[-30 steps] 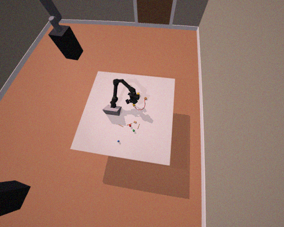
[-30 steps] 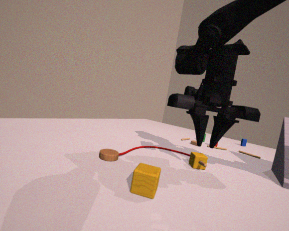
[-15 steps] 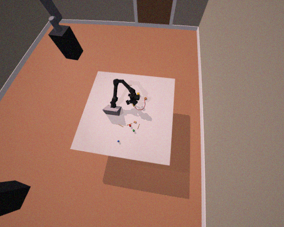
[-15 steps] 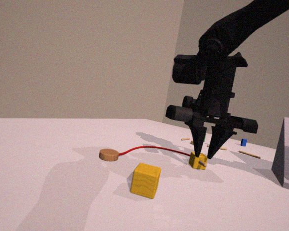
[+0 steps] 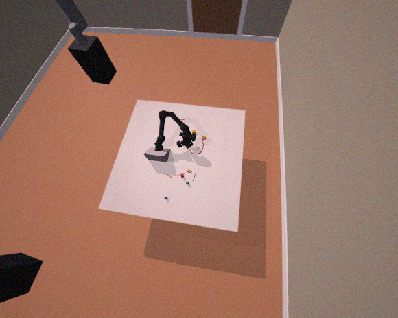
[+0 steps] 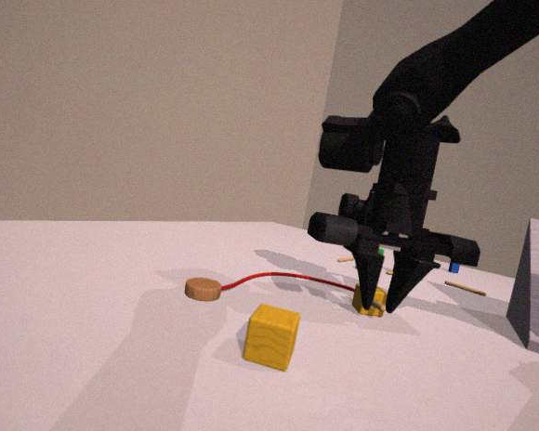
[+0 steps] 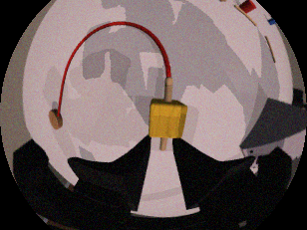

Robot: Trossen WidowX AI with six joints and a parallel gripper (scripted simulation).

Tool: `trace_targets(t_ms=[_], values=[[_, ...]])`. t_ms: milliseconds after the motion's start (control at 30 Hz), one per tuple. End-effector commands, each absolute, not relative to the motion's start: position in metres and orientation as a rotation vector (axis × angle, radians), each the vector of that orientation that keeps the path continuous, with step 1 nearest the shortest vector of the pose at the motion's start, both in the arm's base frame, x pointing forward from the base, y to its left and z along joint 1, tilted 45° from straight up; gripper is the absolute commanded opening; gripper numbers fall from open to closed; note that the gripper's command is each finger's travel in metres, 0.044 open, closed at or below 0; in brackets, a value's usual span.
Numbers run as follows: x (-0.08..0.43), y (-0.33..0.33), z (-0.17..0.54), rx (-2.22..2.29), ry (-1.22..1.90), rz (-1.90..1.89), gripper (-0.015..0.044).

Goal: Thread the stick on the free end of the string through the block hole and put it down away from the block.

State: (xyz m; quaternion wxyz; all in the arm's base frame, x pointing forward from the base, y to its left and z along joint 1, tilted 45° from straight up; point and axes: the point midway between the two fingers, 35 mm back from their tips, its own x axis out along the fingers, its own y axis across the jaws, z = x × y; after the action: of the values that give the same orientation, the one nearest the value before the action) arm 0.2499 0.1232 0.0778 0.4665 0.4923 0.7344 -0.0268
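Note:
The yellow block with the hole [image 6: 358, 302] [image 7: 165, 119] stands on the table. The wooden stick [image 6: 378, 306] [image 7: 168, 90] runs through it: one end shows at the near side, the string end at the far side. The red string [image 5: 196, 153] [image 6: 275, 274] [image 7: 122, 23] curves from the stick's far end to the round wooden button [image 5: 204, 138] [image 6: 203, 289] [image 7: 56, 118]. My gripper [image 6: 378, 309] [image 7: 161, 138] is partly open and low, its fingertips on either side of the stick's near end, just beside the block. The fingers are apart, with gaps beside the stick.
A second yellow block [image 5: 193, 131] [image 6: 271, 336] stands nearer the exterior camera. Loose sticks [image 5: 194, 177] [image 6: 466, 288], a red piece [image 5: 182, 175], a green piece [image 5: 187, 182], a blue piece [image 5: 165, 197] and a tan piece [image 5: 189, 170] lie farther off. The arm's base [image 5: 156, 155] is to one side.

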Motion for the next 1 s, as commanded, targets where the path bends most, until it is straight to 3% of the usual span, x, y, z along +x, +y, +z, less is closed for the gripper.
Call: trace_targets(t_ms=[0,33,200,967], values=[[0.2483,0.1242,0.0763,1.216,1.807,-0.070,0.0122],[0.2483,0.1242,0.0763,1.216,1.807,-0.070,0.0122],[0.2496,0.1235,0.0773,1.208,1.803,-0.066,0.0000],[0.2486,0.1276,0.0778,1.184,1.727,-0.106,0.0000]])
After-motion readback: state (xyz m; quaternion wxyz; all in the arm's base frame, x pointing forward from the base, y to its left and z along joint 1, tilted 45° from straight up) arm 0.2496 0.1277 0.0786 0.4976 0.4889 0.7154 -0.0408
